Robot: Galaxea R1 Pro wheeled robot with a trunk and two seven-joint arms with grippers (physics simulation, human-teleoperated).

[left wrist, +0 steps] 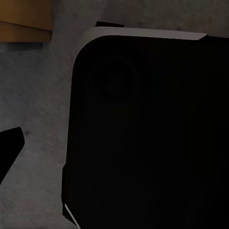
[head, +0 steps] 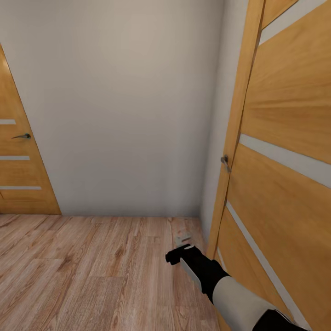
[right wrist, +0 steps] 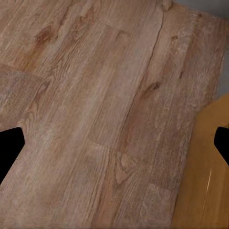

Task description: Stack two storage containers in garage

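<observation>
Wood-plank flooring [head: 92,266] runs to a plain white wall [head: 128,105], with an orange-brown door [head: 285,151] just beside the right arm. The right tool [right wrist: 114,143] hangs spread wide over the planks, holding nothing; the left tool's [left wrist: 9,148] state I cannot tell. No storage container is in sight. Turning here risks clipping that door with the arm.

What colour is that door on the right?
Orange-brown wood door with pale horizontal stripes; head view shows it best.
</observation>
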